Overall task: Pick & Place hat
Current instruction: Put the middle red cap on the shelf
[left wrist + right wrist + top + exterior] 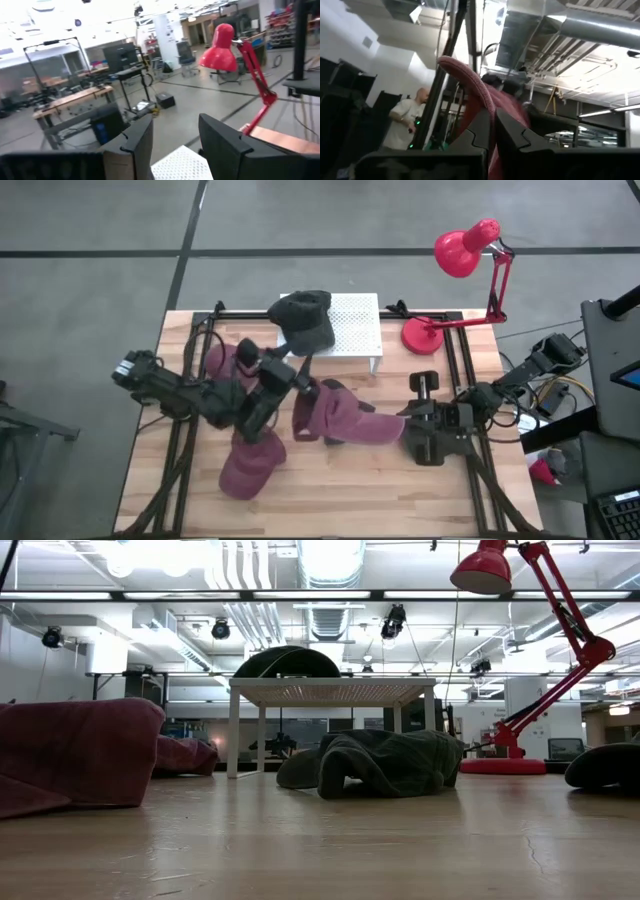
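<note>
A dark hat (305, 320) lies on top of the white perforated stand (355, 320) at the table's far side and shows as a dome (285, 662) in the low view. Another dark hat (385, 762) rests on the table in front of the stand. My right gripper (403, 425) is shut on a maroon hat (340, 420) at the table's middle. My left gripper (298, 372) stands open just left of that hat, near the stand, with nothing between its fingers (142, 142). Two more maroon hats (250, 465) (225, 360) lie on the table's left half. My right gripper pinches the maroon hat's thick rolled edge (481, 97) between its two fingers. The fingers come from the table's right side and slant upward. The hat stretches from the fingers toward the table's left, and its body rises past the fingertips in the right wrist view.
A red desk lamp (465, 250) stands at the far right corner on its round base (425, 335). Black rails (465, 370) run along both sides of the table. A person (407, 125) stands in the room beyond.
</note>
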{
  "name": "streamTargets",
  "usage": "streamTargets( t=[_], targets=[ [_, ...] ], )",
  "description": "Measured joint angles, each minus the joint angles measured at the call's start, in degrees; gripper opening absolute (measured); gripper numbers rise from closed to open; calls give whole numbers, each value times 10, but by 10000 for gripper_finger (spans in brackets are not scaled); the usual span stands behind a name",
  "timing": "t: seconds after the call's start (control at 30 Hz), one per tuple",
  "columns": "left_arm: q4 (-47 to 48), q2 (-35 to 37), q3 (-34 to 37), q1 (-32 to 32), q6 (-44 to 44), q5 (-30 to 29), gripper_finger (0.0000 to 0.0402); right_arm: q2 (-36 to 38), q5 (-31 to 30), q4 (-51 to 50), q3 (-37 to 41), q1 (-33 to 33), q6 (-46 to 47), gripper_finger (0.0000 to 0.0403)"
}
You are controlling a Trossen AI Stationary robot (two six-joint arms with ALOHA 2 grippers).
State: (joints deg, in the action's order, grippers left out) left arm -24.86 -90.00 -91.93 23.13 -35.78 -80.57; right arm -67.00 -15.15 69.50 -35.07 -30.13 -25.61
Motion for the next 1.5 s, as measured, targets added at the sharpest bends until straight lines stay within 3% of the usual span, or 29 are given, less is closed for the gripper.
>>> streamTargets(
  t=[0.23, 0.37, 0.47, 0.6, 0.8, 1.0, 1.23, 1.4, 1.5],
  targets=[
    [0, -36, -59, -51, -66, 1, 163, -1, -3, -20, 0, -2, -2, 8],
    [2, -25, -64, -57, -90, -4, 163, 0, -76, -23, 0, -8, -23, 8],
    [0, 0, -64, -57, -91, -4, 163, 3, -118, -20, 0, -7, -45, 8],
    [5, 26, -64, -47, -91, -13, 163, 13, -125, -16, 0, -8, -53, 8],
    [68, 52, -63, 5, -100, -88, 163, 38, -197, 2, 0, -13, -107, 8],
    [106, 49, -36, 54, -40, -95, 163, 72, -195, 5, -1, -14, -126, 8],
    [104, 31, 0, 47, 76, -93, 163, 72, -160, 3, -13, -14, -127, 8],
    [103, 19, 0, 36, 168, -19, 163, 49, -159, -3, -25, -14, -123, 8],
    [103, 9, 0, 24, 183, -4, 163, 26, -145, -3, -40, -13, -110, 8]
  ],
)
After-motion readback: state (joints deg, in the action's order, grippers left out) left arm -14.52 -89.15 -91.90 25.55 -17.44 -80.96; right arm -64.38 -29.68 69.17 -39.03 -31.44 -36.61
